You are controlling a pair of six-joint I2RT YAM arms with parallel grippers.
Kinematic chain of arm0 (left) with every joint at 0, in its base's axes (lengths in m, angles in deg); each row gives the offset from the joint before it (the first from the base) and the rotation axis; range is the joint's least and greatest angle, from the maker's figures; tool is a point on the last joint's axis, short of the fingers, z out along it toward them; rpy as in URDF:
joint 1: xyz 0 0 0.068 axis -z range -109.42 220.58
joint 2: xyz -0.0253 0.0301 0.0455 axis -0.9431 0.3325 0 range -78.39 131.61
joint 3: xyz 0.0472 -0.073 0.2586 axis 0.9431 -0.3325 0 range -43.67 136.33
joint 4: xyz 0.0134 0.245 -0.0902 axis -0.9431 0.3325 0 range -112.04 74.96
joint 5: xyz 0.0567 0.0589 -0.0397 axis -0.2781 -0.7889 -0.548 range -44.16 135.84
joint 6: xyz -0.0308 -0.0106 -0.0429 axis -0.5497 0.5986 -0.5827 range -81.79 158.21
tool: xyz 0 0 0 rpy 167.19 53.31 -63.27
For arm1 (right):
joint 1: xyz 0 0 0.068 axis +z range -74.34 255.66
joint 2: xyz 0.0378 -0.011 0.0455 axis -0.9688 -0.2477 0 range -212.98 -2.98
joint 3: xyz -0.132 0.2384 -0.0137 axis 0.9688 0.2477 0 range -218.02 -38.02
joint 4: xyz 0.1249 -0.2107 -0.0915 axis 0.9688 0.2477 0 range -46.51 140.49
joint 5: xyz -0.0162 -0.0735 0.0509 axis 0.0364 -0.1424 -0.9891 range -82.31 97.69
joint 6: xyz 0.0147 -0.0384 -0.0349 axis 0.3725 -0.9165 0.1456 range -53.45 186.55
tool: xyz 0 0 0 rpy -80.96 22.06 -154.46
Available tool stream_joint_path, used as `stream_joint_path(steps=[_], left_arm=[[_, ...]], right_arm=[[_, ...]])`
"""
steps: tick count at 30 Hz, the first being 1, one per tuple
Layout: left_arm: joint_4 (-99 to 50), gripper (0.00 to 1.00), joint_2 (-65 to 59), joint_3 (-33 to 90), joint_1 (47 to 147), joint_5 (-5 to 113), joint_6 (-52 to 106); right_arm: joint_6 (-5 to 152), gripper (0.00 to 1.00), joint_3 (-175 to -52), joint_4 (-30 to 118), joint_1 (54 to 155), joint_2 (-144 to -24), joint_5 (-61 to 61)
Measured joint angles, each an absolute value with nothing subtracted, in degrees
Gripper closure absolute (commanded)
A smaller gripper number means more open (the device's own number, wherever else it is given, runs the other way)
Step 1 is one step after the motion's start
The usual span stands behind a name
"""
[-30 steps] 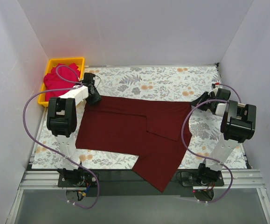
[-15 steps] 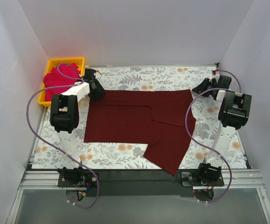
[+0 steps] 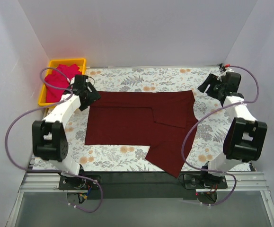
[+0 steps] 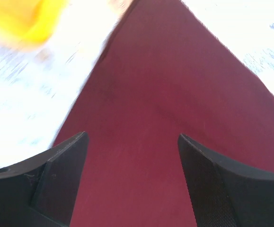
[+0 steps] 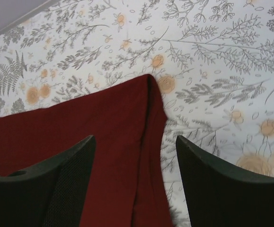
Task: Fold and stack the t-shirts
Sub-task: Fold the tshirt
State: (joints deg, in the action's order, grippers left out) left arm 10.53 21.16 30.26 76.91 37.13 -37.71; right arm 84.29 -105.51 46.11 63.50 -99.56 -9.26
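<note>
A dark maroon t-shirt [image 3: 137, 124] lies spread on the flowered table, partly folded, with one flap reaching toward the near edge [image 3: 167, 158]. My left gripper [image 3: 91, 96] hovers open over its far left corner, and maroon cloth [image 4: 165, 94] shows below the gap between its fingertips [image 4: 132, 136]. My right gripper [image 3: 204, 86] stands open just off the far right corner [image 5: 148, 82], nothing between its fingers [image 5: 135, 139]. A pinkish-red t-shirt [image 3: 58, 78] lies bunched in the yellow bin.
The yellow bin [image 3: 68, 61] sits at the far left corner, beside the left arm, and shows as a blur [image 4: 18, 19] in the left wrist view. White walls close in the table on three sides. Purple cables loop from both arms.
Both grippers carried the maroon shirt's far edge away from the bases, then opened and let it go. The arms have since swung outward and the shirt lies still.
</note>
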Motion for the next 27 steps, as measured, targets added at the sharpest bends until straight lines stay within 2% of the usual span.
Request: stream_joint_path(steps=[6,11,14,18,23,27], left_arm=[[13.0,0.28,-3.17,13.78,77.19,34.4,-39.7],[16.52,0.3,-12.35,1.87,77.45,32.81,-41.93],[18.86,0.31,-14.25,-2.57,77.52,32.28,-43.83],[20.61,0.38,-12.88,-3.53,77.54,32.04,-46.36],[21.81,0.45,-7.76,-3.57,77.54,30.88,-49.49],[22.34,0.46,-6.8,-3.57,77.54,30.12,-51.72]], right_arm=[[84.09,0.22,-91.76,52.62,71.63,-82.07,-1.17],[84.11,0.21,-80.22,59.33,77.9,-73.59,1.63],[84.13,0.21,-76.35,62.76,80.87,-68.47,2.79],[84.16,0.21,-74.47,64.75,83.52,-63.08,3.25],[84.05,0.21,-73.92,64.77,84.3,-61.57,3.22],[83.43,0.21,-73.31,64.86,84.33,-61.57,3.16]])
